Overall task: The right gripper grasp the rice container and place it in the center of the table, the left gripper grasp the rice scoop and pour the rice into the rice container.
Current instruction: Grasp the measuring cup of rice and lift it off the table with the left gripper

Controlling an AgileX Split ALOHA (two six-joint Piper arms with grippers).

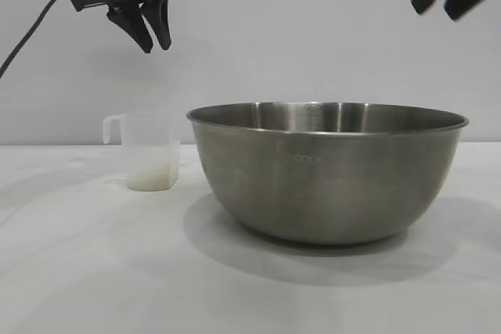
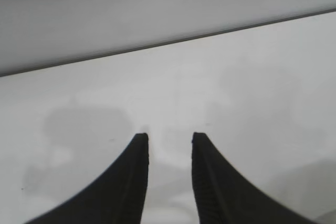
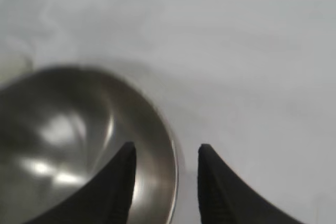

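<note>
The rice container (image 1: 329,185), a large steel bowl, stands on the white table (image 1: 78,271) slightly right of the middle. Left of it stands the rice scoop (image 1: 150,150), a clear plastic cup with its handle pointing left and a little rice (image 1: 150,180) at its bottom. High above the scoop, my left gripper (image 1: 156,48) (image 2: 169,136) hangs open and holds nothing. My right gripper (image 1: 436,13) (image 3: 165,148) is also open and empty, well above the right side of the rice container (image 3: 63,140). Its jaws stand either side of the rim as seen from above.
A plain pale wall (image 1: 313,37) runs behind the table. A black cable (image 1: 39,21) trails down from the left arm at the far left. Bare tabletop lies in front of the bowl and the scoop.
</note>
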